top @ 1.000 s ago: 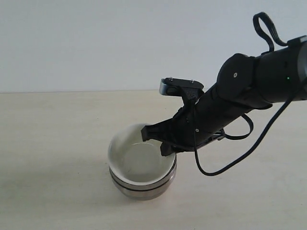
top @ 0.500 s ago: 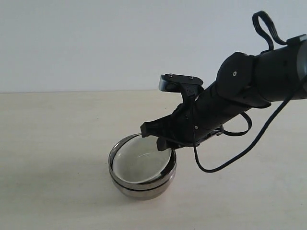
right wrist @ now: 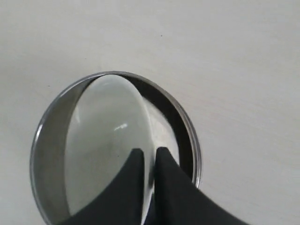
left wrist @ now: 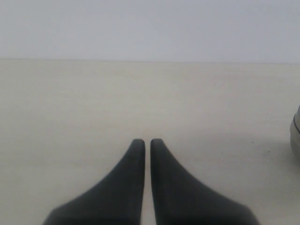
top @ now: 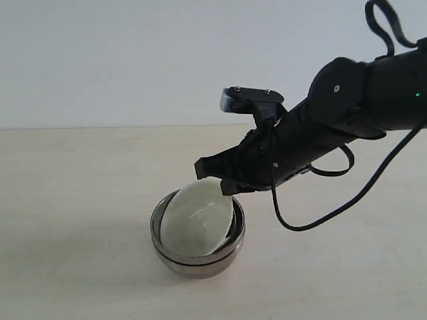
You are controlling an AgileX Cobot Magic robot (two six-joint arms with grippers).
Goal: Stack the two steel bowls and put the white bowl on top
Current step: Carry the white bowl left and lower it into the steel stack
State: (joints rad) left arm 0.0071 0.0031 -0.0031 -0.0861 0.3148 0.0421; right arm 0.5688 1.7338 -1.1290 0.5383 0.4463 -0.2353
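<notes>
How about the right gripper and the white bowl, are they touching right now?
Touching. The right wrist view shows the right gripper pinching the white bowl by its rim, one finger each side, no gap. The bowl sits tilted inside the steel bowls.

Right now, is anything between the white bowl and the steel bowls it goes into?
Nothing visible. The white bowl, pinched by the right tool, tilts with its lower edge inside the steel bowls.

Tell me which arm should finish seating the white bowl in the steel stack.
Right. The right hand grips the rim of the white bowl, tilted inside the steel bowls; the left hand is shut, off to the side of them.
</notes>
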